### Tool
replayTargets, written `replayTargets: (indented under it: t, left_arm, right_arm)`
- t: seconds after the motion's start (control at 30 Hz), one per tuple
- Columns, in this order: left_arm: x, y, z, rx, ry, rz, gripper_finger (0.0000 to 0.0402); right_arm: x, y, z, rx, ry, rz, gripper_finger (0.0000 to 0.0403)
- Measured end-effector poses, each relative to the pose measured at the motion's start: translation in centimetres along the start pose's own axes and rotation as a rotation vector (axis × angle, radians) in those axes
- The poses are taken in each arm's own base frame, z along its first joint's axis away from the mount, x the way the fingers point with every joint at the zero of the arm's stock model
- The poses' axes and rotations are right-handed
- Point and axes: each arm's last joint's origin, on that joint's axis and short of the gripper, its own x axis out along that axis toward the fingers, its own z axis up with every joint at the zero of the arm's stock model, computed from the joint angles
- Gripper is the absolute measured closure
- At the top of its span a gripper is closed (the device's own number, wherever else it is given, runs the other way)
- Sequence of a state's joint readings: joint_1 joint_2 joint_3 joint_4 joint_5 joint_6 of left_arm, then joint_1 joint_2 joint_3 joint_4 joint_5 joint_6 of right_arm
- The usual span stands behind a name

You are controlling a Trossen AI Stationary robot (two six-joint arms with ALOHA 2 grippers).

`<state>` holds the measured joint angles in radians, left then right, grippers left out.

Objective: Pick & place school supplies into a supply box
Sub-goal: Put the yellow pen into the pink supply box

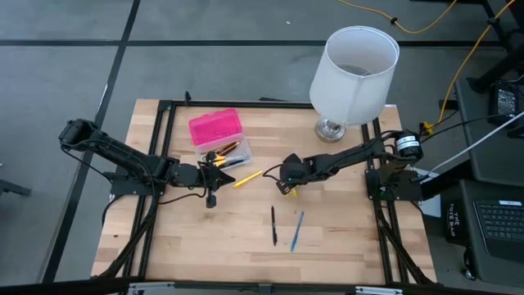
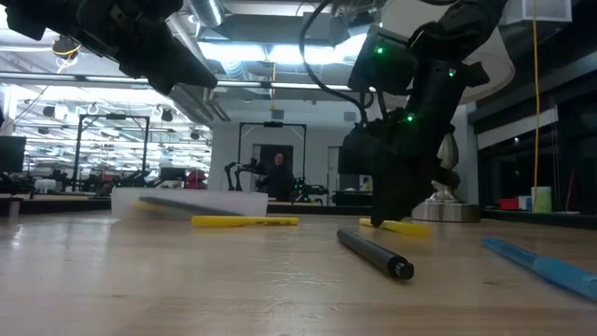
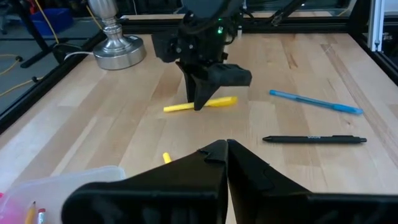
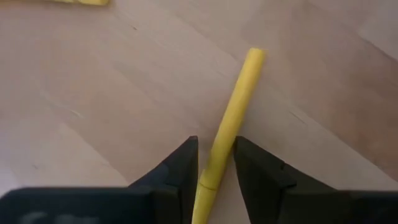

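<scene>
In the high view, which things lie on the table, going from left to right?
Pink-lidded supply box → yellow pen → black pen → blue pen → white lamp.

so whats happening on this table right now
The right end effector is down on the table with its fingers either side of a yellow pen. The left end effector sits shut beside the supply box, which already holds a few items. A black pen, a blue pen and another yellow pen lie loose.
</scene>
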<state>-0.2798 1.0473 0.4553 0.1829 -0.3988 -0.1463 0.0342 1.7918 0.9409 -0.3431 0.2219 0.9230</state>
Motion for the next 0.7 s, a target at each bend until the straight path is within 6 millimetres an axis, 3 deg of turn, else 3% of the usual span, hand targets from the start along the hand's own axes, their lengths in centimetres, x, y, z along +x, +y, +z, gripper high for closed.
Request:
replayTargets:
  t: [0.33,0.7]
  left_arm:
    - [0.00,0.00,0.00,0.001,0.000,0.000,0.0397]
    - [0.00,0.00,0.00,0.001,0.000,0.000,0.0397]
  right_arm:
    - [0.25,-0.44,-0.37,-0.007,0.033,-0.062,0.0305]
    - [0.26,-0.70,-0.56,-0.142,0.023,-0.107,0.0343]
